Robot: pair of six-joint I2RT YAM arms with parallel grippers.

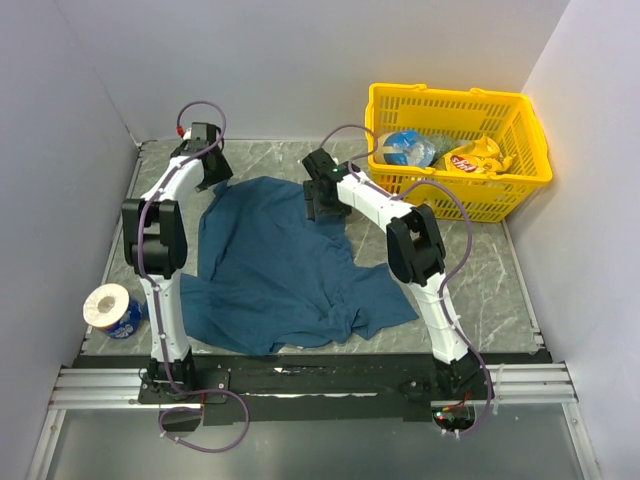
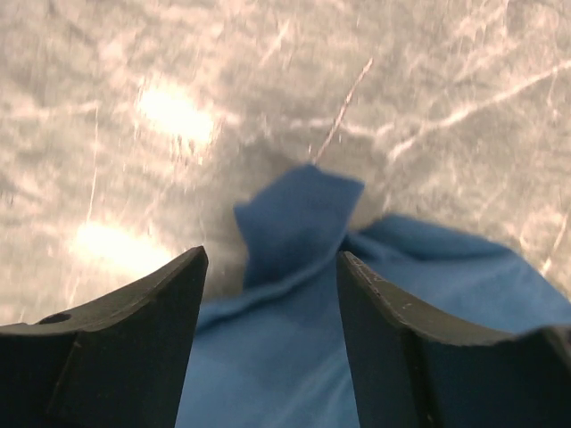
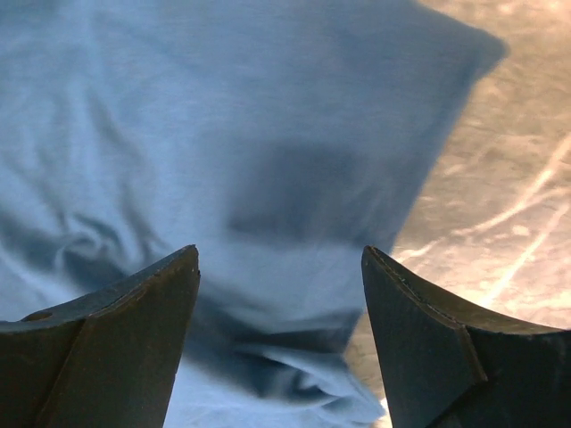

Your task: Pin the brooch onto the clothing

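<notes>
The clothing [image 1: 278, 265] is a dark teal-blue T-shirt lying crumpled across the middle of the table. My left gripper [image 1: 213, 172] is open above its far left corner. In the left wrist view the shirt [image 2: 294, 232] shows as a blue fold between the spread fingers [image 2: 143, 339]. My right gripper [image 1: 322, 200] is open over the shirt's far right edge. In the right wrist view the cloth [image 3: 223, 134] fills the space between the fingers [image 3: 428, 348]. The brooch is not in view in any frame.
A yellow basket [image 1: 455, 105] with snack packets stands at the back right. A roll of tissue [image 1: 110, 308] on a blue pack sits at the near left. White walls close the table on three sides.
</notes>
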